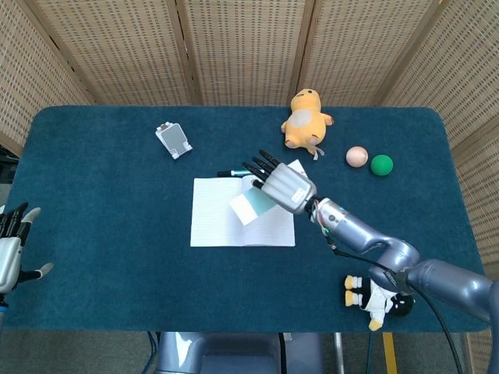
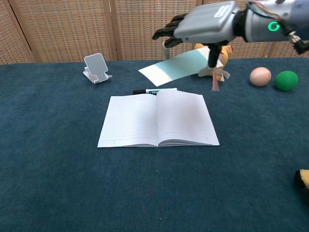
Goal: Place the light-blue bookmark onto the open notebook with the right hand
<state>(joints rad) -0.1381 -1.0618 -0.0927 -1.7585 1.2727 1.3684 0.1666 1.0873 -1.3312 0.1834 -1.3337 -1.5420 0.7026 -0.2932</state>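
Left hand (image 1: 9, 248) at far left table edge, fingers spread, holding nothing. Phone stand (image 2: 96, 68) near back. Open notebook (image 2: 157, 120) flat at table centre, pen (image 2: 154, 91) touching its top edge. Right hand (image 2: 205, 26) above notebook, pinching light-blue bookmark (image 2: 176, 67), which hangs in air, clear of pages. Plush duck (image 1: 305, 118), two balls (image 2: 260, 76) at right.

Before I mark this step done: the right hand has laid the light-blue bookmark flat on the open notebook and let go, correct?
Not quite. The right hand holds the light-blue bookmark in the air above the open notebook; it is not lying on the pages and not released. The chest view shows a clear gap between bookmark and notebook.
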